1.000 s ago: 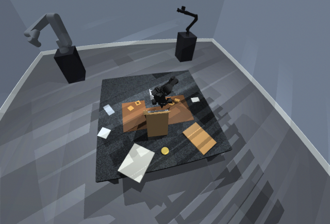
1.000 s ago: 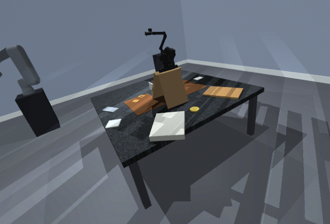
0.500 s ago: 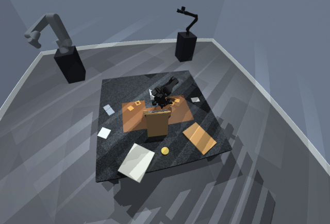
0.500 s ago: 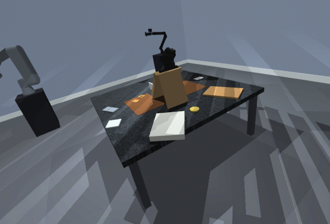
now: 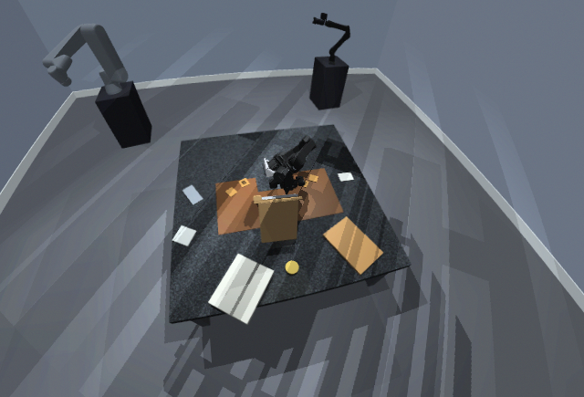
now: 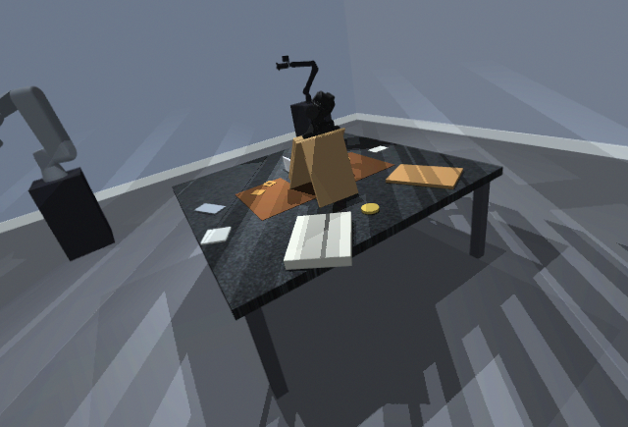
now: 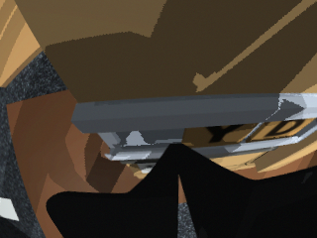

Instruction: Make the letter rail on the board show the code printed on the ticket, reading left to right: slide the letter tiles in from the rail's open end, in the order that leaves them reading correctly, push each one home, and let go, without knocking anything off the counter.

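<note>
The tan easel board (image 5: 278,222) (image 6: 332,171) carries the grey letter rail (image 7: 173,116). In the wrist view a Y tile (image 7: 210,135) and a D tile (image 7: 286,129) lie in the rail, Y left of D; the left part of the rail is empty. A light strip shows between them; whether they touch is unclear. My gripper (image 5: 286,191) (image 7: 176,150) is shut and empty, its tips at the rail's lower bar, below and left of the Y. Loose tiles (image 5: 231,192) (image 5: 244,182) (image 5: 313,178) lie both sides of the board. A white upright piece (image 5: 267,167) (image 6: 287,163) may be the ticket; its print is unreadable.
Brown mats (image 5: 235,214) (image 6: 276,204) lie beside the board. A white book (image 5: 241,288) (image 6: 319,241), a yellow disc (image 5: 292,266) (image 6: 369,208) and a wooden slab (image 5: 352,245) (image 6: 425,176) lie behind it. Pale cards (image 5: 192,194) (image 5: 184,235) (image 5: 345,176) lie near the counter's sides.
</note>
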### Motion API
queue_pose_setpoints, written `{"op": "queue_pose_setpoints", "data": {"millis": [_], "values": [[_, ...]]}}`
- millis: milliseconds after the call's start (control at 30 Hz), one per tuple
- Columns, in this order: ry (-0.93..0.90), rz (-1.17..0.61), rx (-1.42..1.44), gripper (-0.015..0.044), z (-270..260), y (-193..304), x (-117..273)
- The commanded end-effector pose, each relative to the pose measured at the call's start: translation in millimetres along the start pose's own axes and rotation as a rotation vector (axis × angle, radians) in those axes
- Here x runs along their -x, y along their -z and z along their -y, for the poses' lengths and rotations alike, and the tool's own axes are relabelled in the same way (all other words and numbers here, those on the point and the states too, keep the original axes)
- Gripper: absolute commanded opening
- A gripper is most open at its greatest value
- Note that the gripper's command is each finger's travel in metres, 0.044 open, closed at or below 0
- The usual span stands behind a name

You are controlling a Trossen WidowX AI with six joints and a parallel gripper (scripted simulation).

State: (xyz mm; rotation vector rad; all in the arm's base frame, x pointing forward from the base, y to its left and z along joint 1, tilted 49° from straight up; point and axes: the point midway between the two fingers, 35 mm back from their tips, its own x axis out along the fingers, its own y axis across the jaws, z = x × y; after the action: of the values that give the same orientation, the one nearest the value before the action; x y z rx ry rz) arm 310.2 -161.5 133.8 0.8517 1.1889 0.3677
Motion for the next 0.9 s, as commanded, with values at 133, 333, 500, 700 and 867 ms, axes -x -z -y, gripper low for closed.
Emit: {"op": "queue_pose_setpoints", "data": {"millis": [133, 333, 500, 700, 867], "values": [[-0.004, 0.003, -0.004, 0.0000, -0.7, -3.4, -3.4], [-0.004, 0.003, -0.004, 0.0000, -0.8, -5.3, -5.7], [-0.004, 0.003, -0.004, 0.0000, -0.8, -6.9, -7.5], [-0.004, 0.003, -0.004, 0.0000, -0.5, -7.2, -8.0], [-0.004, 0.003, -0.004, 0.0000, 1.8, -6.0, -7.0]]}}
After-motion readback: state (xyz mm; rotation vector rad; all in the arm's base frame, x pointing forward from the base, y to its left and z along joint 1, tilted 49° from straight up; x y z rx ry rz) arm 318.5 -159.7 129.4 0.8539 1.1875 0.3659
